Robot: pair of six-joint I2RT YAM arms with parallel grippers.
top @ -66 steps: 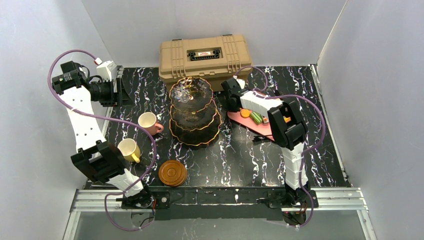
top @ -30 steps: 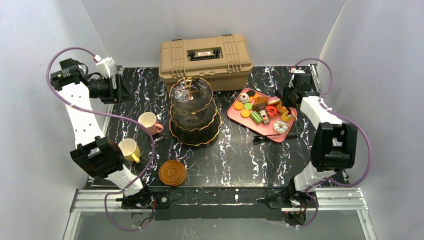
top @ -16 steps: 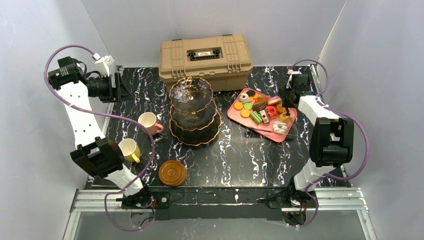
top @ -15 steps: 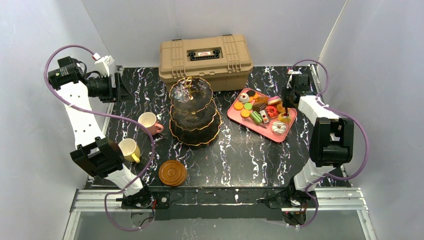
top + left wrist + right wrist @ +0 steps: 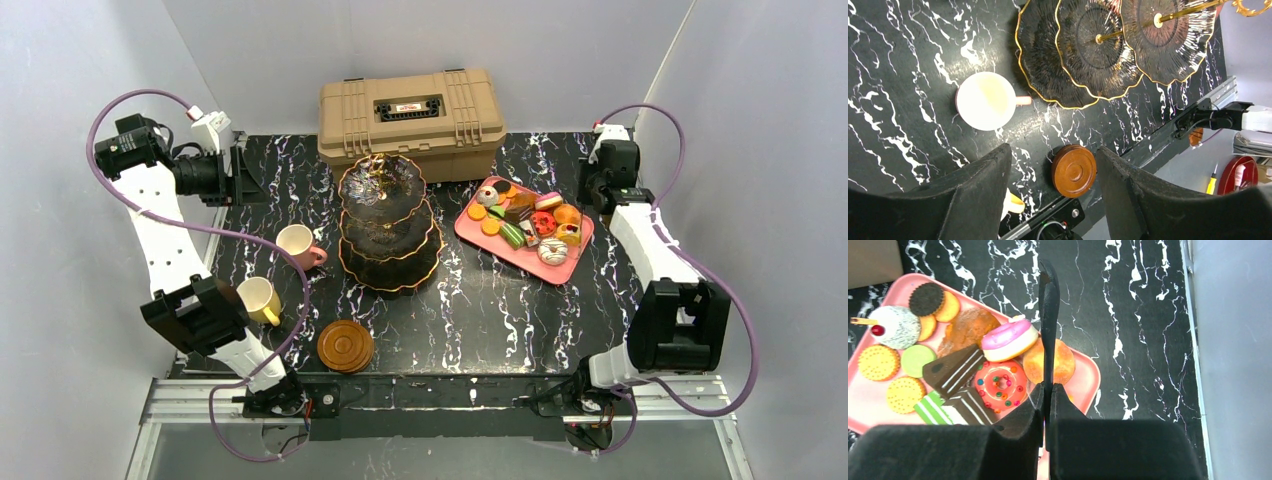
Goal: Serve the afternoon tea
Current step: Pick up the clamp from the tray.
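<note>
Swung away from the stand (image 5: 388, 225), the right gripper (image 5: 1046, 270) now sits beside the pink tray's (image 5: 1087, 379) far corner, jaws pressed together on a thin black utensil, probably lining up on the pastries (image 5: 1008, 340). The left gripper (image 5: 1052, 150) hangs high over the pink cup (image 5: 985, 100) and saucers (image 5: 1074, 170), jaws spread; the tiers are bare.

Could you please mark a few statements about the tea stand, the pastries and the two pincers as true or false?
1. All three tiers of the stand are bare. True.
2. The pastries sit inside the toolbox. False: they lie on the pink tray, and the toolbox is closed.
3. The right pincer is shut on a thin black utensil. True.
4. The left pincer grips the pink cup. False: it is open and empty, and the pink cup stands on the table.
</note>
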